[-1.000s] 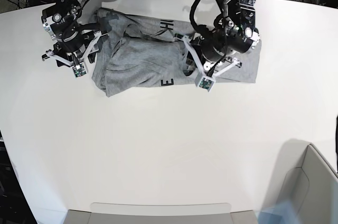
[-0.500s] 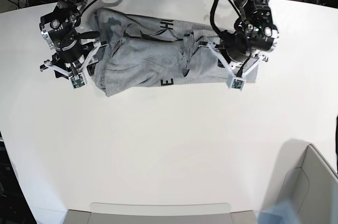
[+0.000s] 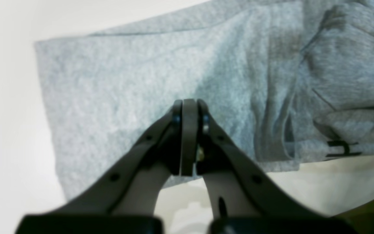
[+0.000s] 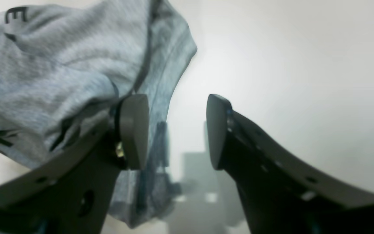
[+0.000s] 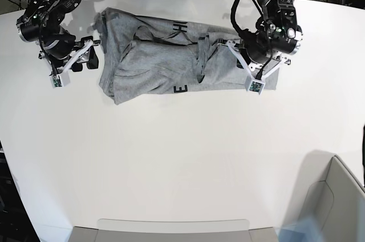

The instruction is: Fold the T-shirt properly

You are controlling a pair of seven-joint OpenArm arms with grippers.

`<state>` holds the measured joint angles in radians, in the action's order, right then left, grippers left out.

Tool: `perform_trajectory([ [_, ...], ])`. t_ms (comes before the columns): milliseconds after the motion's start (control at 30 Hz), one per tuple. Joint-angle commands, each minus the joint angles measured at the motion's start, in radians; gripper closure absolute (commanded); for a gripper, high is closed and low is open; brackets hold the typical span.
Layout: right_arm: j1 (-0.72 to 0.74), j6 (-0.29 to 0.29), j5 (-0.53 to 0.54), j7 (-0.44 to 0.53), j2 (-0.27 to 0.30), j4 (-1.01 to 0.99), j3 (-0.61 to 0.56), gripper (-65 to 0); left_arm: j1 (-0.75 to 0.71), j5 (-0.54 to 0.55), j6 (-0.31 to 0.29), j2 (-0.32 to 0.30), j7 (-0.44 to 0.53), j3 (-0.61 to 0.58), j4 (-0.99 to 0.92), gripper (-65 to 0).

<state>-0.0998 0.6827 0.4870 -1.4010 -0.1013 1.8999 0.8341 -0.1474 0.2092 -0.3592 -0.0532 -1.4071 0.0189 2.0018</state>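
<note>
Both grippers are held above the table, clear of the bunched T-shirt (image 5: 171,59): the left gripper (image 3: 189,107), pressed together and empty, hovers over its hem end, while the right gripper (image 4: 177,130) stands spread just beside its opposite edge.

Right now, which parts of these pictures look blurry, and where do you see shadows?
Left wrist view: the shut left gripper is fairly sharp, its base blurred. Right wrist view: the open right gripper looks soft, dark shadows falling beneath it. Base view: evenly lit, the T-shirt crisp, a faint shadow at lower right.
</note>
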Motion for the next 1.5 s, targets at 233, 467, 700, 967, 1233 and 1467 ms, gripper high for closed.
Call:
perform_trajectory([
  [233, 0.012, 0.015, 0.088, 0.005, 0.113, -0.328, 0.011, -28.9, -0.011, -0.001, -0.001, -0.003, 0.011, -0.001, 0.006, 0.0],
  [467, 0.008, 0.015, 0.088, 0.005, 0.125, -0.451, -0.060, -28.9, -0.011, -0.001, -0.001, -0.012, 0.011, -0.001, 0.004, 0.0],
  [700, -0.016, 0.015, 0.091, 0.005, 0.071, -0.452, -0.206, -28.9, -0.013, -0.006, -0.001, -0.024, 0.011, -0.030, 0.004, 0.0],
  [967, -0.016, 0.015, 0.086, 0.005, 0.039, -0.457, -0.296, -26.0, -0.031, -0.006, -0.001, -0.024, 0.011, -0.030, 0.009, 0.0],
  [1233, 0.025, 0.015, 0.086, 0.013, 0.065, -0.455, -0.295, 0.0, -0.041, -0.006, -0.001, -0.024, 0.011, -0.021, 0.011, 0.0],
  [1467, 0.139, 0.015, 0.085, 0.024, 0.150, -0.461, -0.157, 0.0, -0.071, -0.001, 0.001, -0.020, 0.011, -0.018, 0.037, 0.0],
])
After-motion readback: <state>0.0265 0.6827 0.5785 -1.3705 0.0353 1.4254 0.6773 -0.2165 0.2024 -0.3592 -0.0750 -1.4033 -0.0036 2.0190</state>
